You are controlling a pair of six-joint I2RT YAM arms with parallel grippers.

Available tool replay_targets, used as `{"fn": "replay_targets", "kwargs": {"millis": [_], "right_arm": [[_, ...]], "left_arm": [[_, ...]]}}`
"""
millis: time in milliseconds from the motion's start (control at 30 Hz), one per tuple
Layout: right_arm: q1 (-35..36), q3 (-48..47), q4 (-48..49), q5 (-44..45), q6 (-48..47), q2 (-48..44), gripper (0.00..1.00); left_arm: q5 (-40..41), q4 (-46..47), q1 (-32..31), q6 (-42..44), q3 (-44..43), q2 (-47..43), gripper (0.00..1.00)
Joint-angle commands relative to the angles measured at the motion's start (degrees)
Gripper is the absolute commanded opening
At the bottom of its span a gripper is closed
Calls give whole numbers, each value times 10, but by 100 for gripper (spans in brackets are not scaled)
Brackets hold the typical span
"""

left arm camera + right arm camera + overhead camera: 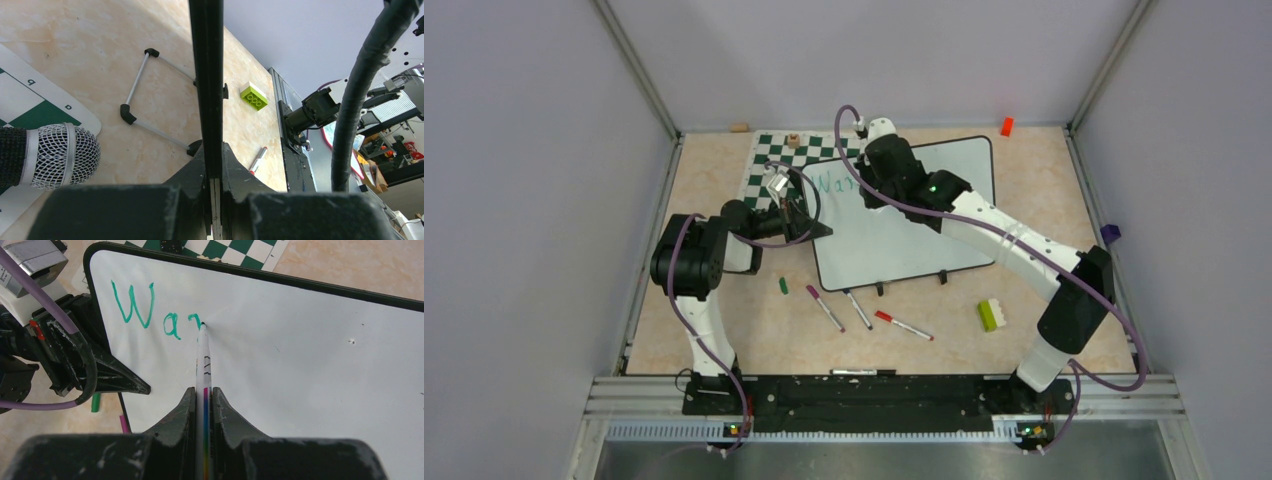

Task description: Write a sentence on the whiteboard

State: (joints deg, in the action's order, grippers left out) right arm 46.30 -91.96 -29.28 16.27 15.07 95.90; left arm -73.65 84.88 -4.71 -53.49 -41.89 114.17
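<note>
The whiteboard [894, 245] lies at the middle of the table, partly over a chess mat. My left gripper [810, 228] is shut on the whiteboard's left edge; in the left wrist view the board's black rim [205, 75] runs edge-on between the jaws of the left gripper [212, 150]. My right gripper [204, 392] is shut on a white marker [204, 365], whose tip touches the board [300, 365]. The sentence [150, 310] stands in teal as "Wa" plus the start of a third letter, near the board's top left corner [832, 183].
Three markers [824, 307] [857, 309] [903, 325] and a green cap [783, 285] lie in front of the board. A green-and-white block [992, 315] sits front right, an orange block [1006, 126] at the back. The chess mat [769, 160] shows beyond the board's left corner.
</note>
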Motion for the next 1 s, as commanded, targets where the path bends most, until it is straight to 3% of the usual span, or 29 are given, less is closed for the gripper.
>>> {"fn": "replay_targets", "kwargs": {"millis": [0,500,967], "right_arm": [[-15,-20,4,27,-5,-16,0],[-16,-20,1,28,-7,-25,0],[-18,38,31,16,-23,-109,0]], "left_arm": [[16,79,6,23,-2,-18,0],[15,79,6,23,-3,-18,0],[15,79,6,24,-1,-19,0]]}}
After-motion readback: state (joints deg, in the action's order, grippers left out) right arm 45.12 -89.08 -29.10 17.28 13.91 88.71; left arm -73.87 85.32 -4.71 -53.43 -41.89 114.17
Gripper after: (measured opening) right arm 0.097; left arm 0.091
